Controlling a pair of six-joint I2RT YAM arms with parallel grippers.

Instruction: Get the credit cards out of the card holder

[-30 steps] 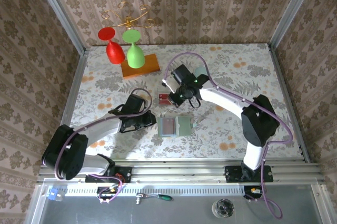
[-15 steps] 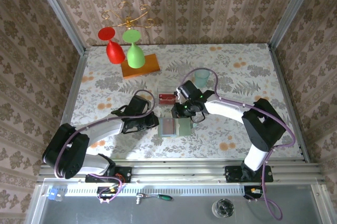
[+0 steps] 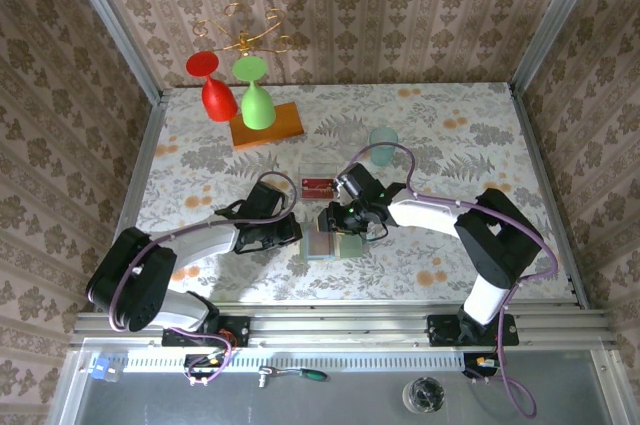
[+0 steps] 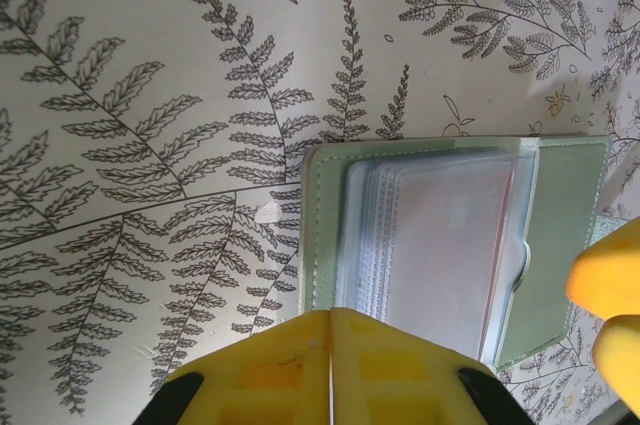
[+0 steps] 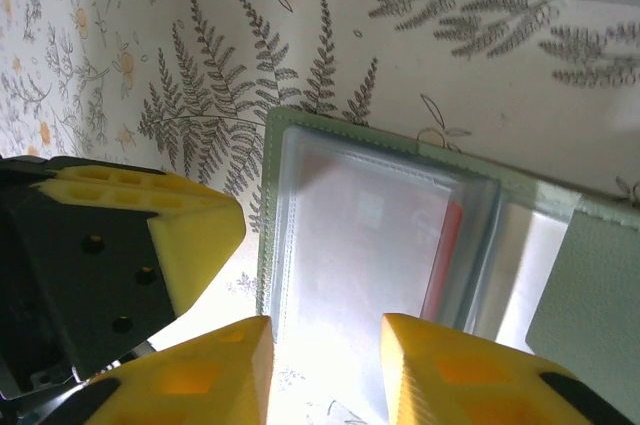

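Observation:
The card holder (image 3: pixel 337 242) lies open on the table, sage green with clear inner pockets (image 4: pixel 450 245). A red credit card's edge (image 5: pixel 447 255) shows inside its pocket. Another red credit card (image 3: pixel 317 185) lies in a clear tray behind the holder. My right gripper (image 5: pixel 325 337) stands open just over the holder's clear pocket, nothing between its fingers; from above, the right gripper (image 3: pixel 336 221) is at the holder's far edge. My left gripper (image 4: pixel 330 315) is shut, its tips at the holder's left edge (image 3: pixel 292 233), empty.
A pale teal cup (image 3: pixel 383 145) stands behind the right arm. At the back left an orange board (image 3: pixel 270 126) carries a red glass (image 3: pixel 218 97) and a green glass (image 3: pixel 258 105) under a gold rack. Patterned walls close in the table.
My right gripper moved from beside the red card in the tray toward me onto the card holder and opened its jaws. The left gripper edged right to the holder's left edge.

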